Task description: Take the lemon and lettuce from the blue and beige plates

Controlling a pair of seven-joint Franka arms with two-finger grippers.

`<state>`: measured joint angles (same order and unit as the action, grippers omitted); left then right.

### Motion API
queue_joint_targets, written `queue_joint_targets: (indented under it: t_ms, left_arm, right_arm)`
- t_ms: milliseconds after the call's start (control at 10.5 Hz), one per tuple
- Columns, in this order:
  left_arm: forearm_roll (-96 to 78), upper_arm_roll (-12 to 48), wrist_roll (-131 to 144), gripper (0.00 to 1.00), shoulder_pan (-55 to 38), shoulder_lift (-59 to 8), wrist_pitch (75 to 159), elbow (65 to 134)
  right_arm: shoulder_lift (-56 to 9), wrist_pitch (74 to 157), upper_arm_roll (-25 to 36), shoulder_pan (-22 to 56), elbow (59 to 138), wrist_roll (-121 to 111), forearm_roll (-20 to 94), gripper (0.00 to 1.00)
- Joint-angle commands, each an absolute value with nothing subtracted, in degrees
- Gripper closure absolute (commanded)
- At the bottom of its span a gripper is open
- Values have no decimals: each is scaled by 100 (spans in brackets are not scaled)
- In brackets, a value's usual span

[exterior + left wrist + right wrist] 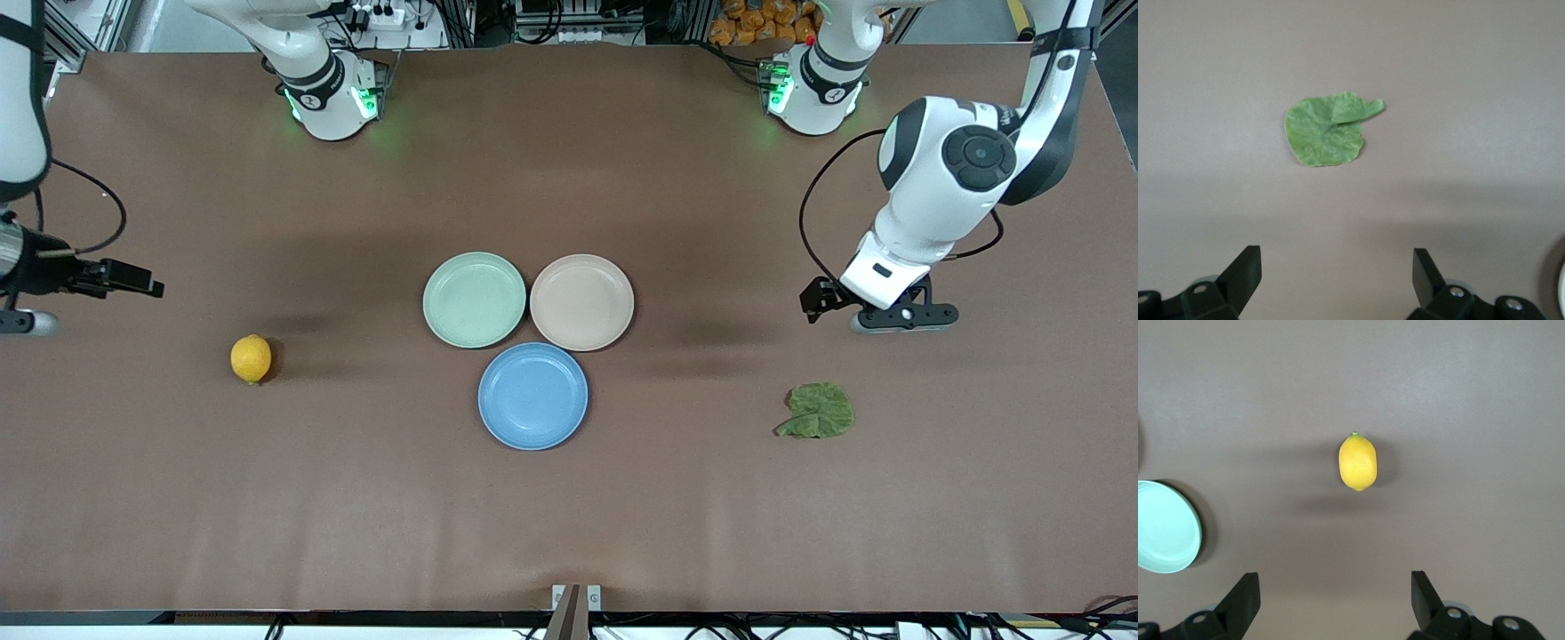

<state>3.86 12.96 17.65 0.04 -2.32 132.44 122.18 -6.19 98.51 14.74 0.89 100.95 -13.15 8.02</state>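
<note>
While both arms hang above the brown desk (569,516), we see our left pincer (893,313) up in the air near the left arm's end of the desk, its fingers (1245,273) spread wide apart and holding nothing. The lettuce (817,412) lies flat on the bare desk just beside the spot under that pincer, closer to the desk's front-camera edge; in the left wrist view the leaf (1328,130) sits clear of both fingertips, one corner folded over.

Our right pincer (22,320) hovers at the right arm's end of the desk, close to that edge, and its fingers (1241,597) are likewise spread wide with nothing between them. The lemon (251,358) rests on the bare desk, near that pincer but apart from it.

Three plates sit together at the middle of the desk, nearly touching. The blue plate (498,418) is the one closest to the front-camera edge; the beige plate (556,329) and the mint-green plate (449,324) lie side by side toward the robots' edge. We find all three plates bare, with the lemon and the lettuce well apart from them.
</note>
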Motion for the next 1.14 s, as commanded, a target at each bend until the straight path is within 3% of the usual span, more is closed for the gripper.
queue_joint_targets:
  t_ms: [0,190,570,1044]
  left_arm:
    - [246,1336,1486,0,44,-62,12580,11902]
    - [246,1345,1468,0,44,35,12148,11638]
    - [150,1345,1424,0,35,123,12077,11137]
    - [18,1327,686,0,62,141,10409,10154]
  right_arm:
    - [-597,9240,1441,18,9486,-1239,809,0]
    - [-633,9088,1354,18,9089,-1239,406,0]
    - [-633,8895,748,-255,8676,-908,168,0]
    - [-624,8877,439,-159,8333,43,19,0]
